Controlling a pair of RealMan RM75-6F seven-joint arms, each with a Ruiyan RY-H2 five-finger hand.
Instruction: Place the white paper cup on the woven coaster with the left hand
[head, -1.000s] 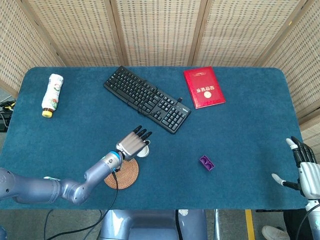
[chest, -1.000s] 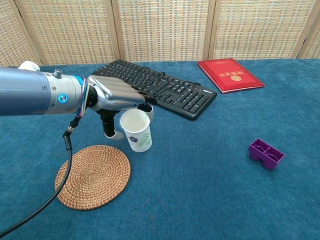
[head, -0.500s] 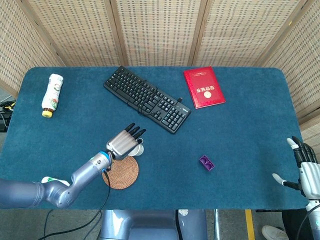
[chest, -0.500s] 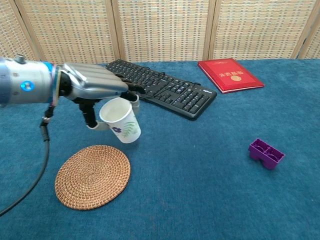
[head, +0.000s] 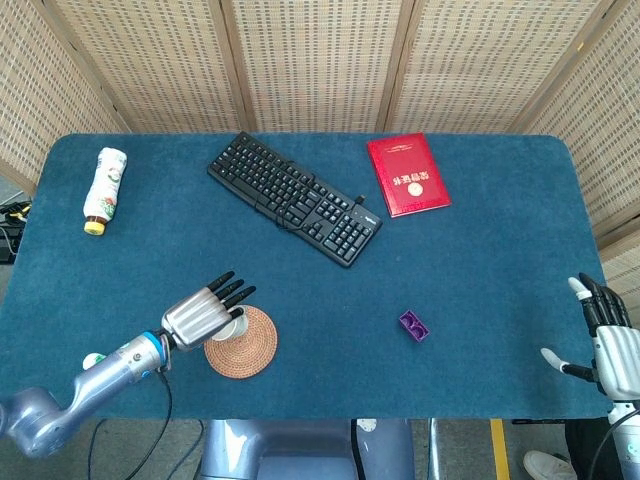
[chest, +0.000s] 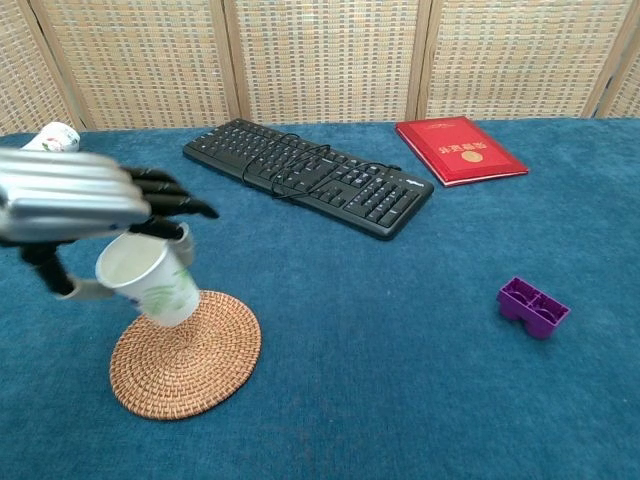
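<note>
The left hand (chest: 75, 200) holds the white paper cup (chest: 148, 281) under its outstretched dark fingers (chest: 170, 200), the cup hanging below the palm and tilted, its open mouth turned up and to the left. The thumb reaches down behind the cup on the left side. Only the chest view shows this: the cup's leaf print, its tilt, and its base hanging over the upper left edge of the woven coaster (chest: 185, 352); whether the base touches the weave cannot be told. In the head view the left hand (head: 200, 314) covers part of the cup, leaving a good part of it in sight at the coaster's left edge (head: 250, 345).

The head view alone shows the right hand (head: 605, 340) at the far right edge of the table (head: 480, 270), fingers spread and empty. It also shows a bottle (head: 104, 188) lying at the far left.

Both views take in the black keyboard (chest: 310, 185), the red book (chest: 460, 148) and a small purple block (chest: 533, 306) well to the right of the coaster
</note>
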